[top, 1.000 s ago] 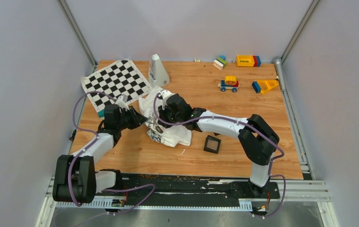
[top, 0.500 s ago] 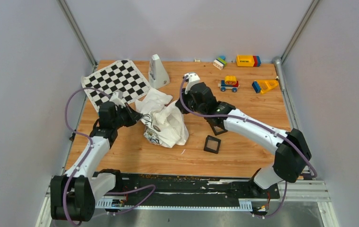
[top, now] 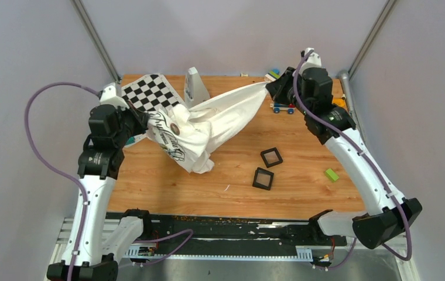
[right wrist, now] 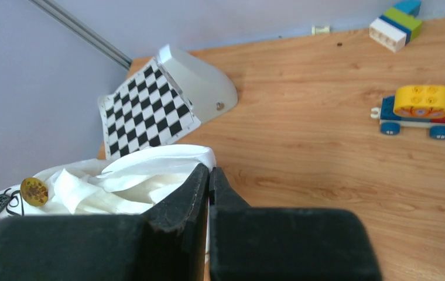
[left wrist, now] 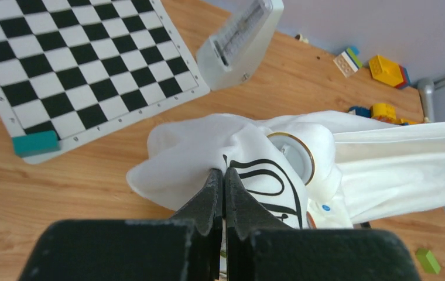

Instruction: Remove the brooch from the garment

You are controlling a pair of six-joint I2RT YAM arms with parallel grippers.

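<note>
I hold garment [top: 226,114] stretched mid-air: left end effector [left wrist: 224,175] clenched on one end, right end effector [right wrist: 209,172] clenched on other. Brooch [top: 175,127] pinned near left grip; removal not yet done.

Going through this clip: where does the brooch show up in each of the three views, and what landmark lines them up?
Top external: the brooch is left of centre, on the bunched left end of the garment.
Left wrist: right of centre, probably the brooch, a gold-rimmed disc.
Right wrist: the brooch is at the left edge.
Shared landmark: the chessboard.
</note>
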